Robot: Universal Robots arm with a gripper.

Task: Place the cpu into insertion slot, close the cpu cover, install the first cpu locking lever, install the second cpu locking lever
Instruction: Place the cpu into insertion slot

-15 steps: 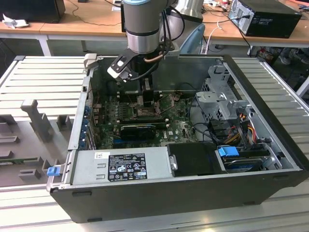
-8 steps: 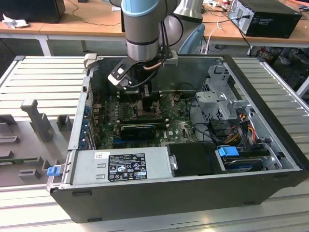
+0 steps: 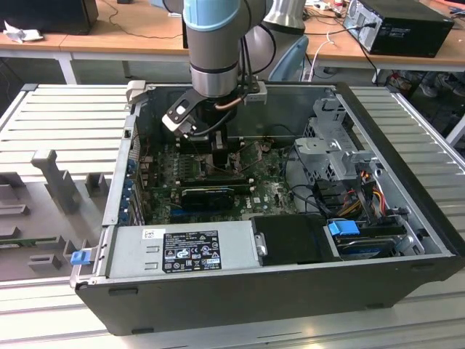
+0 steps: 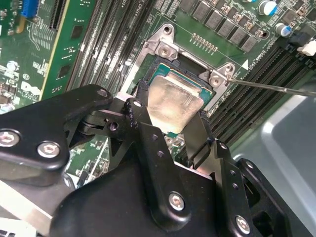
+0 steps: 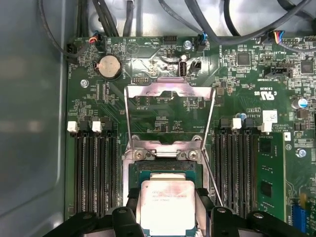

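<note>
Between my fingers (image 4: pixel 145 138), right over the insertion slot (image 5: pixel 148 164): the cpu (image 5: pixel 165 205), pinched by two opposite edges. Gripper (image 4: pixel 170 114) closed down to chip width, nothing else in it; pale metal face bare between the pads. Far edge of the chip lies within the slot's dark border; whether it is fully seated, I cannot tell.

Handling, my judgement: light, thin, stiff, but fragile. Slick lid, delicate underside. Hold the side edges only, level, gentle squeeze, no pressing down.

Just beyond the slot: the cpu cover (image 5: pixel 170 91) swung back on its hinge, window frame open. Two locking levers (image 4: pixel 276 87), thin wires, angle away beside the slot, unlatched.

Either side of the slot: memory slots (image 5: pixel 94 173). Past the cover: coin battery (image 5: pixel 109 65), cables.

Around it all: computer case (image 3: pixel 407 240), arm (image 3: pixel 214 43) reaching in.
</note>
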